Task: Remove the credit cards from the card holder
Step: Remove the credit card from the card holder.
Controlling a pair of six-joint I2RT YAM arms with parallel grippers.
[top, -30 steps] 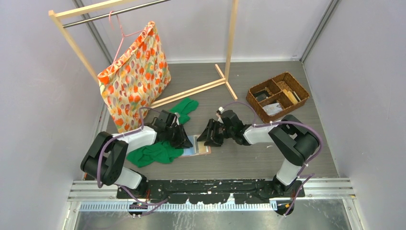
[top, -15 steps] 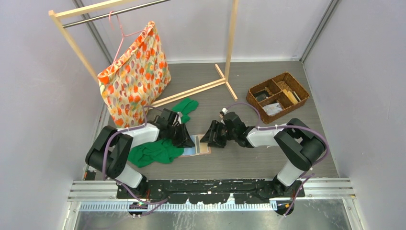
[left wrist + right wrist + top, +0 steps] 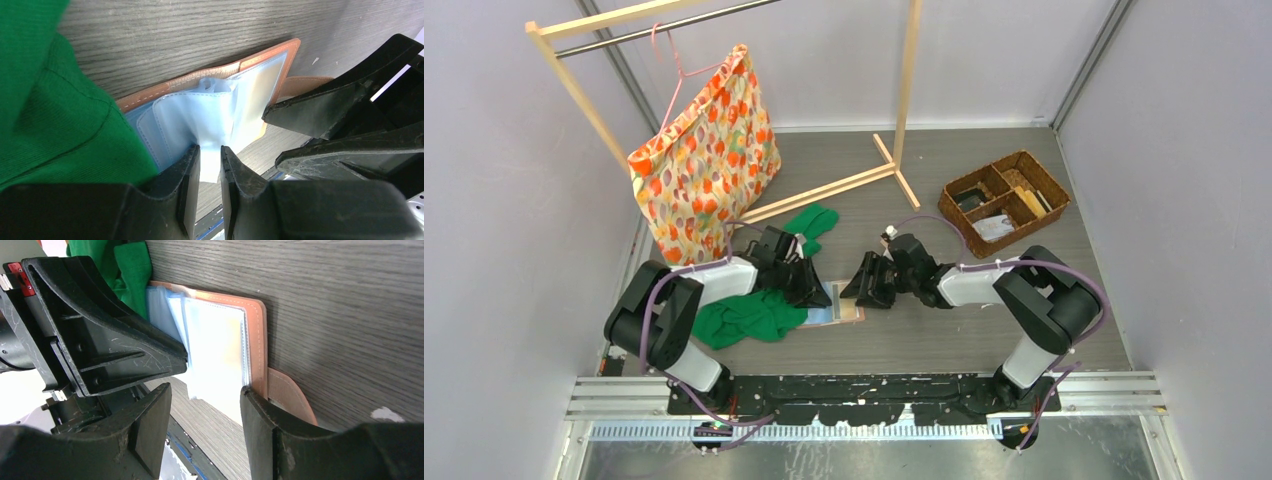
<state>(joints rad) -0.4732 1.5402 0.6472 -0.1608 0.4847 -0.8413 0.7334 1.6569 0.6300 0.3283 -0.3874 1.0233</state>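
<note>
The green cloth [image 3: 749,318] lies on the left, with its edge over the left part of the open card holder [image 3: 839,303]. If that fold is dragged along, it could cover more of the pockets or catch under a finger.

The left gripper [image 3: 210,150] is narrowed onto a pale blue plastic sleeve [image 3: 220,110] and pinches it near its near edge, so the film bunches up toward the spine. The grip is on the thin film only. A hard pull could tear the sleeve or lift the whole holder off the table [image 3: 924,330] instead of spreading a pocket, and the film could slip out of the pinch.

The holder lies flat at the near middle of the table, between the two arms, with its snap tab [image 3: 290,395] sticking out to the right.

The right gripper [image 3: 206,395] stands wide and holds nothing, its fingers either side of the near corner of the sleeves. If it closes here, it may clamp a sleeve or the leather rim rather than a card. I cannot tell whether a card sits in the top pocket.
</note>
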